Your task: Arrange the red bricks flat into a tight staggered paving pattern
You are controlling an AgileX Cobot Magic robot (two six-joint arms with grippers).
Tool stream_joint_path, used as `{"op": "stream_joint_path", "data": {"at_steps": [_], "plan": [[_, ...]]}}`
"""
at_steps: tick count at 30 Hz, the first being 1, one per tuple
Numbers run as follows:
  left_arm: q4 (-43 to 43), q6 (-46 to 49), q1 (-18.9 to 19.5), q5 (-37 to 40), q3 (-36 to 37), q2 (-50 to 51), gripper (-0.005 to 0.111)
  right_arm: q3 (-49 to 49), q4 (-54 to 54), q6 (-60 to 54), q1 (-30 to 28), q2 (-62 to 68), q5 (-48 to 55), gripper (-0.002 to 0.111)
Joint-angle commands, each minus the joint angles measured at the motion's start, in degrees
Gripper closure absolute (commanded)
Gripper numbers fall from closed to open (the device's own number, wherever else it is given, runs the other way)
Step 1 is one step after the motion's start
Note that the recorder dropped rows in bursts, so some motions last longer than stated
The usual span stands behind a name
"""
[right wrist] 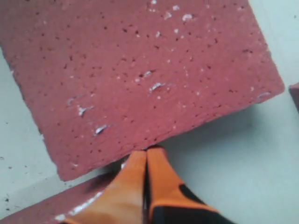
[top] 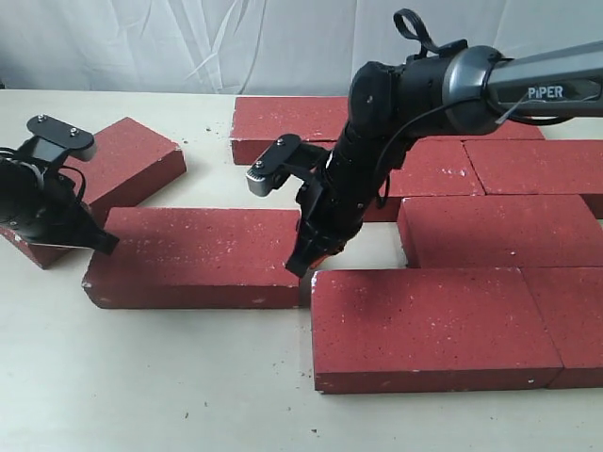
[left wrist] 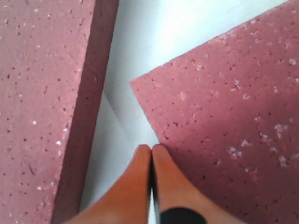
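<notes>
Grainy speckled red bricks [top: 193, 250] flat | left gripper [left wrist: 151, 148] closed; right gripper [right wrist: 146, 151] closed

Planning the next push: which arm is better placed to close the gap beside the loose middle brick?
Left, probably: the left tool, shut, sits at that brick's outer end; the right tool stands in the gap.

Dark-red bricks [top: 193, 254] show white specks; left pincer [left wrist: 151, 148] and right pincer [right wrist: 146, 151] are orange.

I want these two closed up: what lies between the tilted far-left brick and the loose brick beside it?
Only bare table, a wedge-shaped gap, shown in the left wrist view; the shut left tool points into it.
</notes>
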Motion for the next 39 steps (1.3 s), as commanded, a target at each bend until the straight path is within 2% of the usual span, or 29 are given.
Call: {"op": "stream_joint_path", "data": {"at_steps": [1, 3, 8, 12, 19, 22, 29, 34, 39], "plan": [[-1.21, 0.28, -0.69, 2.36, -0.44, 0.28, 0.107, -0.42, -6.65, 6.02, 0.02, -0.85, -6.26, 0.109], [-1.21, 0.28, -0.69, 2.50, -0.67, 0.28, 0.107, -0.42, -9.98, 9.89, 0.02, -0.75, -6.16, 0.109], [-1.07, 0.28, -0.69, 1.30, -0.67, 0.28, 0.107, -0.42, -12.52, 9.89, 0.02, -1.00, 0.57, 0.109], [-3.27, 0.28, -0.69, -3.60, -0.67, 0.28, 0.107, -0.42, -12.65, 9.89, 0.02, -2.09, 0.83, 0.109], [-3.03, -2.31, -0.44, -3.09, -0.67, -1.01, 0.107, -0.42, -17.24, 16.64, -1.46, -5.22, -0.87, 0.109], [-2.39, -3.17, -0.44, -3.25, -1.34, -0.57, 0.107, 1.10, -15.66, 17.21, -2.89, -4.84, -5.60, 0.109], [-1.07, -3.17, -0.44, -0.92, -3.40, 2.57, 0.107, 1.27, -13.53, 16.09, -3.86, -3.30, -5.46, 0.109], [0.05, -3.17, -0.44, -2.56, -3.39, 2.57, 0.107, 1.27, -5.40, 6.21, -2.60, -3.22, -2.43, 0.109], [0.46, -3.17, -0.44, -1.92, -3.39, 2.57, 0.107, 1.27, -4.10, 5.49, -2.29, -2.17, -5.28, 0.109]]}}
